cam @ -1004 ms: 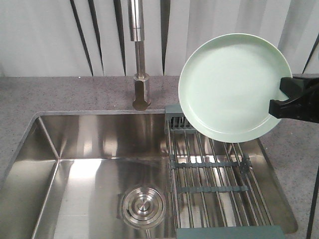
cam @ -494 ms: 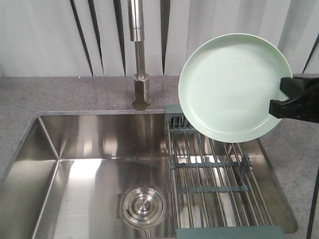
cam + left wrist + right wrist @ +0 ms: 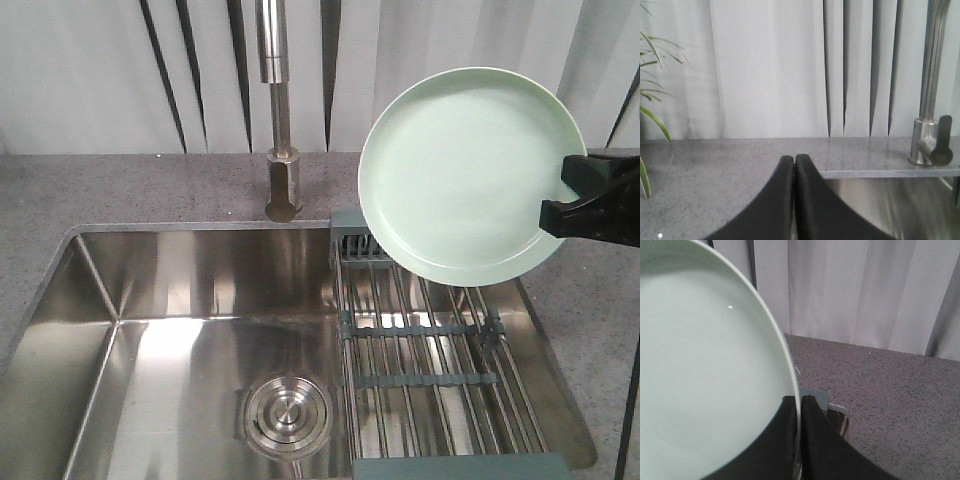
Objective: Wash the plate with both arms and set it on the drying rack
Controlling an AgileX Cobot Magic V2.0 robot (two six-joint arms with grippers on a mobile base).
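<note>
Right black pincer (image 3: 800, 400) grips the round pale-green plate (image 3: 470, 175) over the metal-rod rack (image 3: 420, 350); left pincer (image 3: 794, 159) is clenched, empty.

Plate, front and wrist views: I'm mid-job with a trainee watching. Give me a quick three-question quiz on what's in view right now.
1. True or false: the plate lies flat on the drying rack.
2. Fill in: the left pincer is ____ and holds nothing.
3. Which one grips the plate's rim? A) the left pincer B) the right pincer C) both

Key
1. False: it is held up on edge, its face toward the front camera.
2. Shut.
3. B.
</note>
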